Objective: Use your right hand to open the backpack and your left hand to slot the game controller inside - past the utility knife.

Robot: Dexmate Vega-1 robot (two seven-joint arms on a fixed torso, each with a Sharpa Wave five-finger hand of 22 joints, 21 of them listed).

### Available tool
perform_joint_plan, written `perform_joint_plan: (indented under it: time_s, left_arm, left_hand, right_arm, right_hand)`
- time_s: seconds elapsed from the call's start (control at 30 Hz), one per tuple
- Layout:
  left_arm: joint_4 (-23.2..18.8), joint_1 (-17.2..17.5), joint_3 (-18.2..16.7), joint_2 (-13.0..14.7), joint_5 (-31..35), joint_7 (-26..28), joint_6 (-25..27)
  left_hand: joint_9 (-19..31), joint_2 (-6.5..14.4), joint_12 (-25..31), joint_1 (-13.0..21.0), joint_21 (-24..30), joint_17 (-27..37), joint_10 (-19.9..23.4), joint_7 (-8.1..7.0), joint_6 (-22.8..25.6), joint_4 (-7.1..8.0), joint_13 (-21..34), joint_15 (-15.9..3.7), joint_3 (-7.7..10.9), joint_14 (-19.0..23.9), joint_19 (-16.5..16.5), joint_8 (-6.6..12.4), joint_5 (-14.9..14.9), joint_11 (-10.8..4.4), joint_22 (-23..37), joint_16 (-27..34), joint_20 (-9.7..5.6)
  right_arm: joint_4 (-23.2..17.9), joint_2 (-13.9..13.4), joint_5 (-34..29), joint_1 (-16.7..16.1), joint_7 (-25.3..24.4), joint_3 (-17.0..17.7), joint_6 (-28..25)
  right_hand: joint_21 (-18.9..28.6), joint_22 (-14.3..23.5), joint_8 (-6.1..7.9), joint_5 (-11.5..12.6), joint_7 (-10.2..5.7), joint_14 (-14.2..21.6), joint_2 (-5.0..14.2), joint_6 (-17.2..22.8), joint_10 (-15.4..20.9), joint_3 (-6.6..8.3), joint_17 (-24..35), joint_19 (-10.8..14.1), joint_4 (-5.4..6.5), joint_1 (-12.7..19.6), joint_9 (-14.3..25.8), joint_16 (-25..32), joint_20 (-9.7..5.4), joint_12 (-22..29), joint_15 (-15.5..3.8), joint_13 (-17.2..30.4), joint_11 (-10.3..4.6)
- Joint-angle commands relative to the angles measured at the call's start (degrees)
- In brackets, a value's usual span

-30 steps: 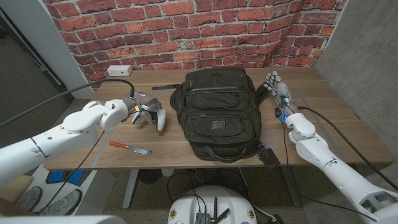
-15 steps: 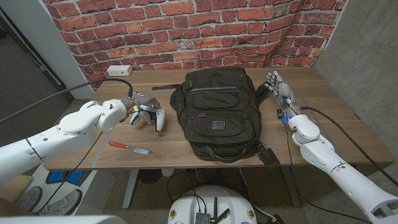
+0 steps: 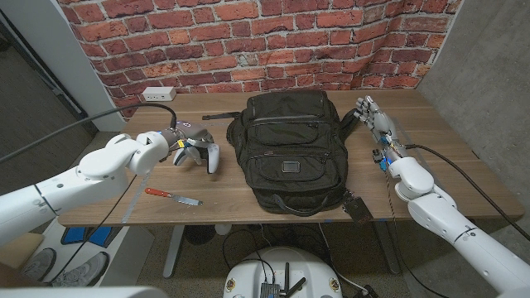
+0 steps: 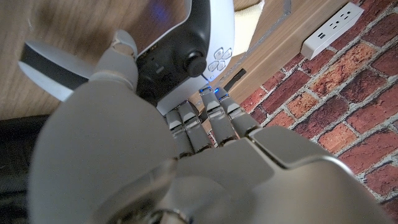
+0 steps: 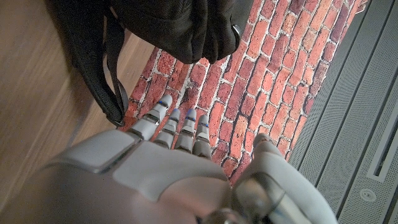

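A brick wall backs the wooden bench [image 3: 273, 211]. The backpack [image 3: 290, 153] lies zipped at frame centre, long axis running up the frame, top toward the robot. The right robot hand [image 3: 370, 112], released with fingers apart, stands right of its far end; opening looks not yet begun, so it must reach the zipper. Left of centre, the left robot hand [image 3: 180, 146] grasps the game controller [image 3: 201, 151], grips pointing down-frame. The utility knife [image 3: 172, 196] lies lengthwise lower left.
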Motion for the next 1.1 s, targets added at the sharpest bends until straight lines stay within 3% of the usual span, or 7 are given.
perform_joint_plan:
  time_s: [0.03, 0.6, 0.8, 1.1]
  left_arm:
    - [-1.2, -0.4, 0.2, -0.2, 1.0, -1.4, 1.2]
    - [-0.3, -2.1, 1.4, -1.5, 2.6, -2.2, -0.2]
    - [0.4, -2.8, 1.9, -2.0, 3.2, -2.1, -1.4]
    - [2.1, -4.9, 2.8, -3.3, 4.3, -2.5, -3.3]
  left_hand:
    - [0.2, 3.7, 0.1, 1.0, 0.0, 0.1, 0.6, -0.88, 5.6, 0.23, 0.2, -9.69, 0.06, 0.8, -0.4, -0.02, 0.3, -0.17, 0.1, -0.1, -9.57]
    - [0.2, 3.9, -0.2, 0.9, 0.0, 0.1, 0.8, -0.98, 5.8, 0.15, 0.3, -9.66, -0.08, 0.9, -0.7, -0.61, 0.4, -0.19, 0.2, -0.4, -9.48]
    - [0.2, 4.2, -0.3, 0.8, 0.1, 0.0, 0.9, -0.92, 5.9, 0.19, 0.3, -9.62, 0.00, 1.0, -0.7, -0.79, 0.4, -0.19, 0.2, -0.5, -9.47]
    - [0.2, 4.5, -0.4, 0.9, 0.1, 0.0, 1.1, -0.96, 6.1, 0.18, 0.3, -9.69, 0.13, 1.1, -0.8, -1.00, 0.4, -0.19, 0.2, -0.6, -9.43]
  right_arm:
    - [-4.9, -1.8, -3.2, -4.9, -2.5, 2.3, 1.6]
    - [-11.0, -2.9, -8.3, -12.3, -4.9, 5.9, 3.7]
    - [-8.8, -1.8, -11.4, -12.8, -4.1, 5.9, 9.5]
    - [-10.4, -1.9, -15.1, -16.0, -4.2, 7.5, 11.4]
  right_hand:
    - [0.0, 0.2, 0.20, -0.1, 0.08, 0.6, 1.18, 0.7, 0.6, 0.25, 0.0, 0.3, -0.52, -0.2, 0.2, 0.2, -0.39, 0.5, -0.26, -0.1, 0.13]
    - [-0.2, 0.2, 0.24, -0.1, 0.14, 0.6, 1.03, 1.4, 0.6, 0.43, -0.3, -0.2, -1.27, 0.3, 0.2, 0.1, -0.75, 0.4, -0.43, 0.0, 0.13]
    - [-0.2, 0.2, 0.23, -0.1, 0.00, 0.6, 1.06, 1.5, 0.6, 0.62, -0.5, -0.2, -1.67, 0.7, 0.2, 0.0, -0.76, 0.4, -0.46, 0.0, 0.00]
    - [0.1, 0.2, 0.29, -0.2, -0.27, 1.1, 0.92, 2.2, 1.0, 1.10, -1.0, 0.6, -2.86, 1.9, 0.2, 0.1, -0.84, 0.5, -0.85, 0.0, -0.34]
